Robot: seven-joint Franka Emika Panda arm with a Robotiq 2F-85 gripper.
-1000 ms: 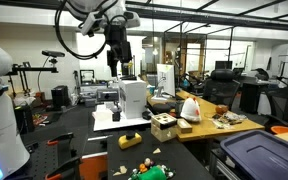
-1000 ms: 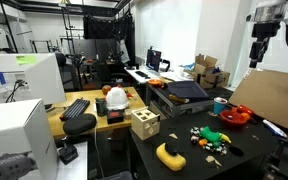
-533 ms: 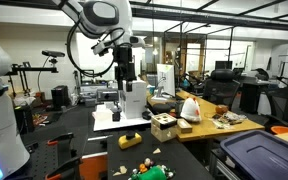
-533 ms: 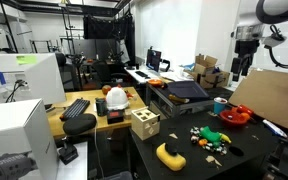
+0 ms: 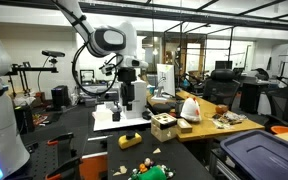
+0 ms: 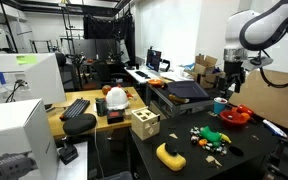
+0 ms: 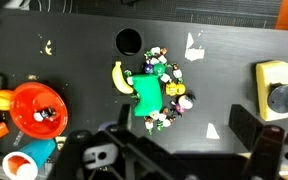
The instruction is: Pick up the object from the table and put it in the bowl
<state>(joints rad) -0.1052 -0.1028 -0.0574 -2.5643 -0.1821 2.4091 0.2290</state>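
Note:
A heap of small toys (image 7: 154,92) with a green piece and a yellow banana (image 7: 117,77) lies on the black table (image 7: 224,45). It also shows in both exterior views (image 6: 212,138) (image 5: 149,170). A red-orange bowl (image 7: 36,110) stands to the left of the heap in the wrist view, and shows in an exterior view (image 6: 234,115). My gripper (image 7: 179,135) is open and empty, high above the table. Its fingers (image 7: 249,125) stand wide apart just below the heap in the wrist view. It also shows in both exterior views (image 5: 127,97) (image 6: 232,88).
A yellow block with a black knob (image 7: 274,90) (image 6: 170,155) lies on the table on the heap's far side from the bowl. A blue cup (image 7: 19,165) (image 6: 220,104) stands by the bowl. A wooden cube (image 6: 144,123) sits at the table's edge. A white box (image 5: 132,98) stands behind the gripper.
The arm has come down from high overhead, and the gripper now hangs lower over the table near the bowl and toys.

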